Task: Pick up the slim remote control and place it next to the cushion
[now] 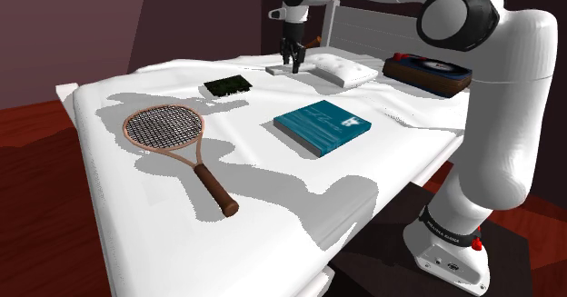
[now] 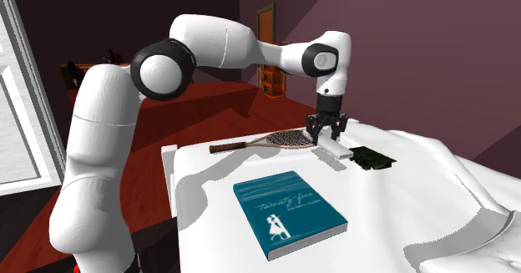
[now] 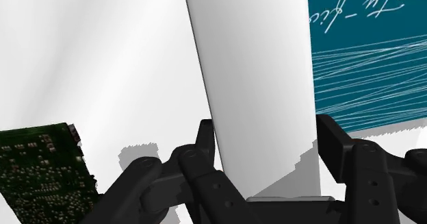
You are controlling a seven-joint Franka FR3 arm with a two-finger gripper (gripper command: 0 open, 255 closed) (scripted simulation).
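Over the far side of the white-sheeted bed (image 1: 182, 241), the black gripper (image 3: 263, 127) points straight down, its two fingers pressed against the long edges of the slim, pale remote control (image 3: 256, 85). The remote is held up in the air, well clear of the sheet, not yet beside the white tufted cushion (image 1: 343, 68). A green circuit board (image 3: 41, 168) lies near one finger, a teal book (image 3: 363, 51) past the other, and a racket (image 1: 168, 132) well apart.

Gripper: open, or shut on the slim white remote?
Shut on it: black gripper fingers touch both long edges of the slim white remote.
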